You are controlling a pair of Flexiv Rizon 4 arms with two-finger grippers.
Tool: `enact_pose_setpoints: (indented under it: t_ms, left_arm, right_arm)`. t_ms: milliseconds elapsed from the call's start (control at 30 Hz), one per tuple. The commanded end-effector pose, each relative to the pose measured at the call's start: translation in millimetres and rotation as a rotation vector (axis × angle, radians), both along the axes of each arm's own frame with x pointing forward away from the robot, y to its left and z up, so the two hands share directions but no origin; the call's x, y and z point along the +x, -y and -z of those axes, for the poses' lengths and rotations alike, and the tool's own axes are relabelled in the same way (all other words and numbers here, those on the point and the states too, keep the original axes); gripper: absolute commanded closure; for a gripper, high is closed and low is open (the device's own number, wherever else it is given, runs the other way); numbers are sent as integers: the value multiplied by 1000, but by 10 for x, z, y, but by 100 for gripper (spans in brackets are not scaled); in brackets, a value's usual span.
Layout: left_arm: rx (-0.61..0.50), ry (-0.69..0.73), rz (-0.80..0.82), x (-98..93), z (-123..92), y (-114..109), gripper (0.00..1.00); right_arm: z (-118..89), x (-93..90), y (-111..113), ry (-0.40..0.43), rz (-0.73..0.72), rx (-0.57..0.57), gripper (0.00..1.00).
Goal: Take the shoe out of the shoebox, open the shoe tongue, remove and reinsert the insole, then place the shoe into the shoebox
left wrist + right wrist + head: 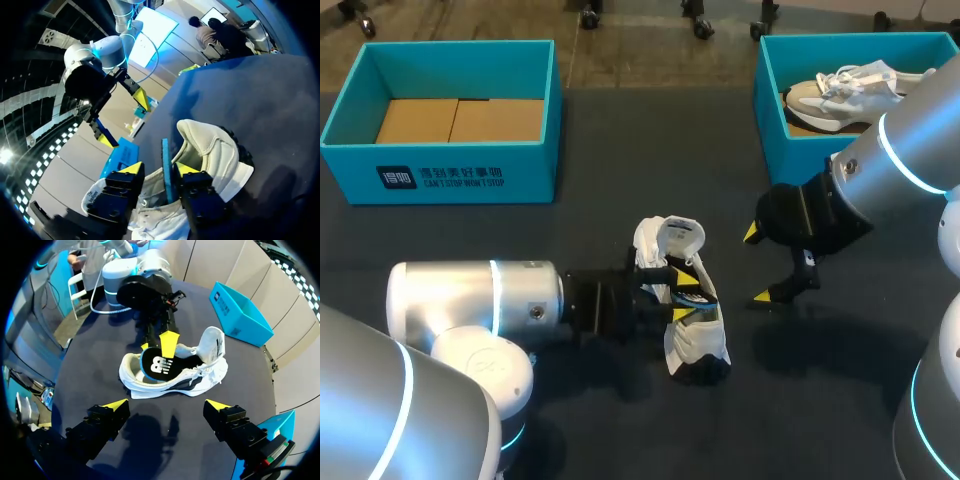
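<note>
At mid-table (pixel 570 240) the shoe (pixel 695 345) rests on its sole, its tongue (pixel 212 345) turned up and forward so the opening is exposed. The insole (pixel 159 365) sits tilted in that opening, with its blue edge raised above the collar. We read this as the remove-and-reinsert step, though we cannot say which half of it. Our left gripper (pixel 158 168), on an arm lying low across the table from the left, is at the shoe's opening with the insole's edge standing inside its mouth. We cannot tell whether it clamps the insole or only straddles it. The low, sideways pose probably serves to get at the insole past the collar. Our right gripper (pixel 758 265) hangs wide open just to the right of the shoe, above the table and touching nothing. It is likely parked there to steady the shoe if it shifts. At far left a blue shoebox (pixel 440 175) shows a bare cardboard floor. At far right a second shoebox (pixel 770 120) holds another shoe (pixel 850 88). Both boxes are well apart from the worked shoe.
</note>
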State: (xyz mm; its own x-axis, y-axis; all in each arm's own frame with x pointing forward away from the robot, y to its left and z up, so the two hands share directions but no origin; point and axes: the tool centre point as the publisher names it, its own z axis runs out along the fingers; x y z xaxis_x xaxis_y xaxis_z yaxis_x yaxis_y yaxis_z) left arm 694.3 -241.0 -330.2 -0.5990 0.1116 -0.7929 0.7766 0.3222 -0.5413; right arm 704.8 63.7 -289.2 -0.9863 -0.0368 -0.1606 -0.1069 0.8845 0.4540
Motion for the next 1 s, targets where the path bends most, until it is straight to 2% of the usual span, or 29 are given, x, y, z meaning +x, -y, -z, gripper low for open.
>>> enact_pose_setpoints:
  t_ms: [33,333,467,500,600,633,800,1000]
  left_arm:
    - [4,-7,6,-45,7,-26,98]
    - [28,-44,19,-73,239,78,100]
    - [30,-55,16,-85,242,56,100]
    - [29,-56,16,-88,215,44,71]
    - [14,-40,14,-80,100,4,24]
    - [14,-39,14,-76,63,-7,15]
    - [2,-31,20,-81,-141,-26,2]
    - [45,-63,40,-77,-281,-104,0]
  right_arm:
    - [10,-5,0,2,-1,1,0]
    - [10,-5,0,2,-1,1,0]
    - [10,-5,0,2,-1,1,0]
    - [10,-5,0,2,-1,1,0]
    - [10,-5,0,2,-1,1,0]
    - [10,-5,0,2,-1,1,0]
    - [10,-5,0,2,-1,1,0]
    - [10,-5,0,2,-1,1,0]
